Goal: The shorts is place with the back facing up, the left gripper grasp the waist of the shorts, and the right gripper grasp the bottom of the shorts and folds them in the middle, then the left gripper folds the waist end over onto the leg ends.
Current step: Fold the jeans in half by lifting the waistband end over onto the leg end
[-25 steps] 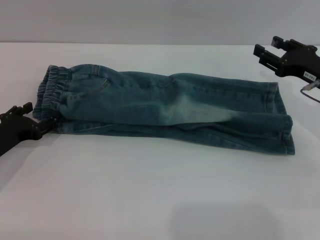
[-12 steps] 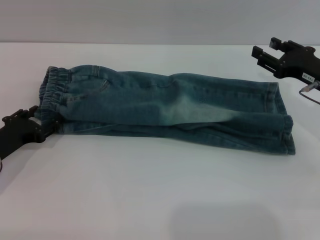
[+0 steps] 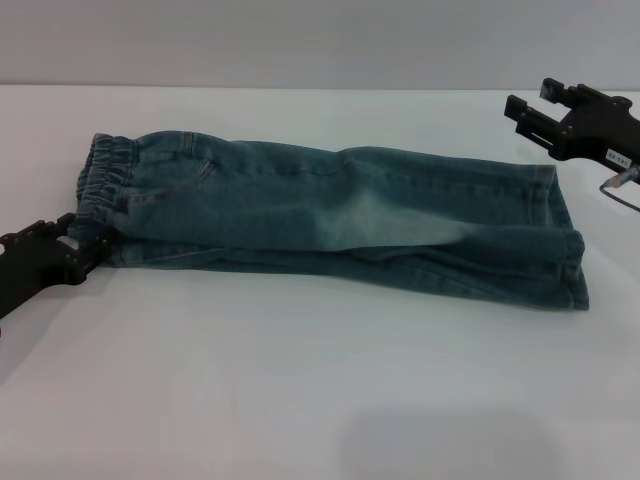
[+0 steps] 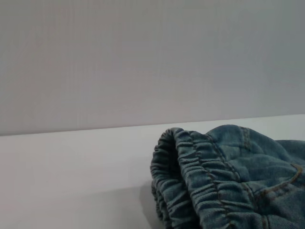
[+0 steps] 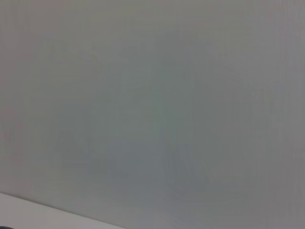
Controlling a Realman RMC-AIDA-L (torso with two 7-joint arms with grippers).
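The shorts are blue denim, folded lengthwise and lying flat across the white table. Their elastic waist points to the left and the leg ends to the right. My left gripper is low on the table, right against the near corner of the waist. In the left wrist view the gathered waistband is at the lower right, very close. My right gripper hovers open above the table beyond the leg ends, holding nothing and apart from the cloth.
The table's far edge meets a plain grey wall. A thin cable hangs by the right arm. The right wrist view shows only wall and a strip of table.
My left gripper has begun to close at the near corner of the waist, and the waistband looks unchanged. The right gripper has barely moved.
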